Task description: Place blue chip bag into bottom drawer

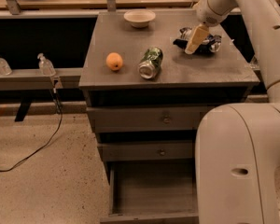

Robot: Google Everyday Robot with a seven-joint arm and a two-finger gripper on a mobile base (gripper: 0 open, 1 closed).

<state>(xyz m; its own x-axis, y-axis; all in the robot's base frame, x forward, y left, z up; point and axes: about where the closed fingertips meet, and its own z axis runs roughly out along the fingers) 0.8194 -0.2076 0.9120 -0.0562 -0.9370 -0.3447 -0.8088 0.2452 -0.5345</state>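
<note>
The blue chip bag (211, 44), crumpled dark foil with silvery patches, lies at the back right of the grey cabinet top (177, 73). My gripper (195, 39) hangs from the white arm and reaches down onto the bag's left half, covering part of it. The bottom drawer (149, 217) is pulled out at floor level and its inside is bare.
A green can (150, 63) and an orange (114, 61) lie mid-top, and a white bowl (139, 18) stands at the back. Two shallower knobbed drawers (166, 120) are shut. My white body (238, 167) fills the lower right. Small bottles (45, 64) stand on a left ledge.
</note>
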